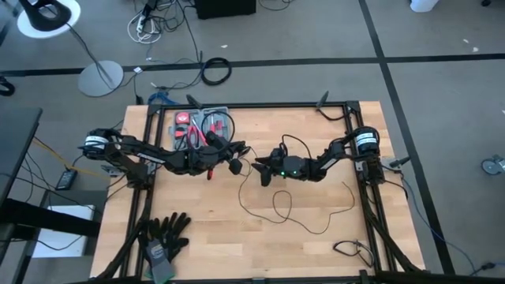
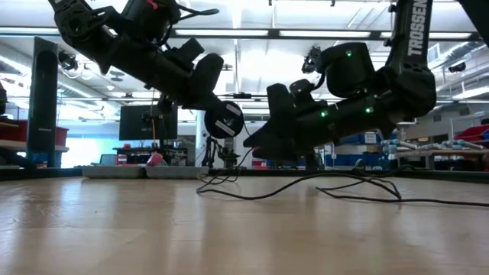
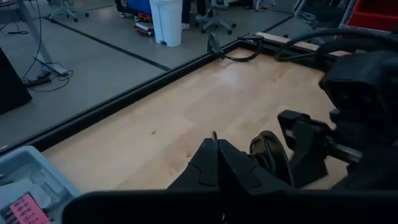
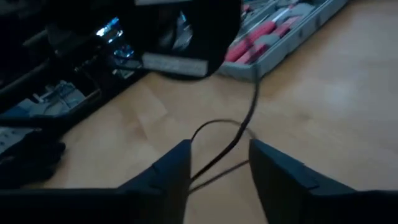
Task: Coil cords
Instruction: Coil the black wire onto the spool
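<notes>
1. I have the left gripper (image 1: pixel 237 160) above the middle of the worktop (image 1: pixel 205 237), jaws pressed together; the round puck (image 2: pixel 224 120) hangs right at its tip, probably pinched there, though the contact is hard to see.
2. The right gripper (image 4: pixel 219 163) faces it from just beside, jaws spread, a strand of the cords (image 1: pixel 304 221) running between them.
3. The rest of the wire sprawls in loose loops on the wood near the right arm.
4. My judgement: close only once the strand sits deep between the right jaws, then gather a short loop toward the puck, keeping slack.
</notes>
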